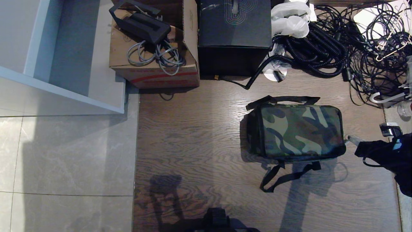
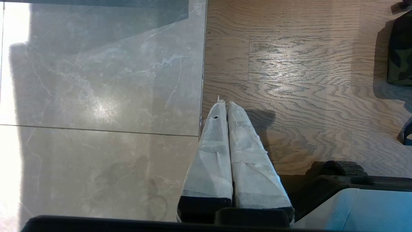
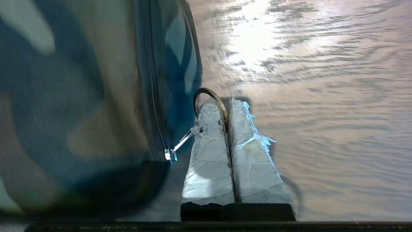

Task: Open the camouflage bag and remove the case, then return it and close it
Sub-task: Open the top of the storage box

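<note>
The camouflage bag (image 1: 299, 132) lies partly unzipped on the wooden floor, right of centre in the head view, black straps trailing at its near and far sides. My right gripper (image 1: 351, 140) is at the bag's right end. In the right wrist view the right gripper (image 3: 226, 103) is shut on the metal ring (image 3: 206, 93) of the silver zip pull (image 3: 180, 141), beside the bag's corner (image 3: 80, 112). The case is out of view. My left gripper (image 2: 225, 103) hangs parked and shut above the floor, holding nothing; the bag (image 2: 400, 51) shows at that view's edge.
A taller black cube box (image 1: 234, 32) and a cardboard box (image 1: 154, 64) with grey cables stand behind the bag. Tangled black cables (image 1: 322, 48) fill the back right. A white cabinet (image 1: 64, 64) stands at the left over grey tiles (image 1: 64, 154).
</note>
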`<state>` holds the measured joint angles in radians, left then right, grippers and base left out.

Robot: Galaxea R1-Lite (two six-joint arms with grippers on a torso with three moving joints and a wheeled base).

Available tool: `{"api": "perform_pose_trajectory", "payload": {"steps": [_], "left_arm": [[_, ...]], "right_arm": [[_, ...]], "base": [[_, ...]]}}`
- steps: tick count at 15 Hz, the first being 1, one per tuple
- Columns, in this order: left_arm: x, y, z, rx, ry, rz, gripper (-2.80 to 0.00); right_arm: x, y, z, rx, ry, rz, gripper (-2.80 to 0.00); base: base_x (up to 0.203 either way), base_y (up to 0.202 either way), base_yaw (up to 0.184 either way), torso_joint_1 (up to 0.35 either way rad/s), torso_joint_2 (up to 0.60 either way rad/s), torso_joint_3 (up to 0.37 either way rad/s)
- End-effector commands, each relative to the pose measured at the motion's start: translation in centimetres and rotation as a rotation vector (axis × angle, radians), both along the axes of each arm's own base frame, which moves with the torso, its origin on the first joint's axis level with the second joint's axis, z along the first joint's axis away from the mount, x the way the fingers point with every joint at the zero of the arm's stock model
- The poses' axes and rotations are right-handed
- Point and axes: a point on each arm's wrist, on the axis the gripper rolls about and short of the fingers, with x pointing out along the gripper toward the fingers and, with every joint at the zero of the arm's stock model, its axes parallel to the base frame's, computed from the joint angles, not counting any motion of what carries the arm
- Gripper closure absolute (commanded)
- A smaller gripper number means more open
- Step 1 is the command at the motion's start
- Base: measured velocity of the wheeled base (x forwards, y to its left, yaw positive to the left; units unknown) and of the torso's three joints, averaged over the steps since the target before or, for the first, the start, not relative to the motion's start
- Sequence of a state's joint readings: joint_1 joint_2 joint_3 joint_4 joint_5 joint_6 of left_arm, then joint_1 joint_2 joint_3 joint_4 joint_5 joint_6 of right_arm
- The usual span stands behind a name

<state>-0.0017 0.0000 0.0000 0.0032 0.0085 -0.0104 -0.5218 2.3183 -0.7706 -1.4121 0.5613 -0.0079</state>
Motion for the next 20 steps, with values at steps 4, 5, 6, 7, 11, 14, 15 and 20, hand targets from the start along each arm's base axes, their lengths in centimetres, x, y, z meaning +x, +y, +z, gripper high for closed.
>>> {"api": "perform_pose_trajectory", "payload": {"steps": [4, 5, 6, 7, 11, 14, 15, 20], "left_arm": [[0.0, 0.0, 0.0, 0.0, 0.0, 0.001, 0.0], [0.0, 0.0, 0.0, 0.0, 0.0, 0.001, 0.0], [0.0, 0.0, 0.0, 0.0, 0.0, 0.001, 0.0], [0.0, 0.0, 0.0, 0.0, 0.0, 0.001, 0.0], [0.0, 0.0, 0.0, 0.0, 0.0, 0.001, 0.0], [0.0, 0.0, 0.0, 0.0, 0.0, 0.001, 0.0], [0.0, 0.0, 0.0, 0.0, 0.0, 0.001, 0.0], [0.0, 0.0, 0.0, 0.0, 0.0, 0.001, 0.0]], "right_arm": [[1.6, -0.4, 1.8, 0.119, -0.059, 0.019, 0.0], [1.9, -0.4, 2.3, 0.157, -0.072, 0.035, 0.0], [2.2, -0.4, 2.8, 0.191, -0.085, 0.049, 0.0], [2.6, -0.2, 3.2, 0.21, -0.099, 0.065, 0.0], [4.2, 1.6, 4.7, 0.296, -0.138, 0.124, 0.0], [4.7, 2.3, 4.9, 0.312, -0.145, 0.148, 0.0], [5.0, 2.1, 5.1, 0.308, -0.158, 0.148, 0.0], [5.8, 0.5, 6.9, 0.308, -0.221, 0.131, 0.0]], "base": [[0.0, 0.0, 0.0, 0.0, 0.0, 0.0], [0.0, 0.0, 0.0, 0.0, 0.0, 0.0], [0.0, 0.0, 0.0, 0.0, 0.0, 0.0], [0.0, 0.0, 0.0, 0.0, 0.0, 0.0], [0.0, 0.0, 0.0, 0.0, 0.0, 0.0], [0.0, 0.0, 0.0, 0.0, 0.0, 0.0], [0.0, 0.0, 0.0, 0.0, 0.0, 0.0], [0.0, 0.0, 0.0, 0.0, 0.0, 0.0]]}}
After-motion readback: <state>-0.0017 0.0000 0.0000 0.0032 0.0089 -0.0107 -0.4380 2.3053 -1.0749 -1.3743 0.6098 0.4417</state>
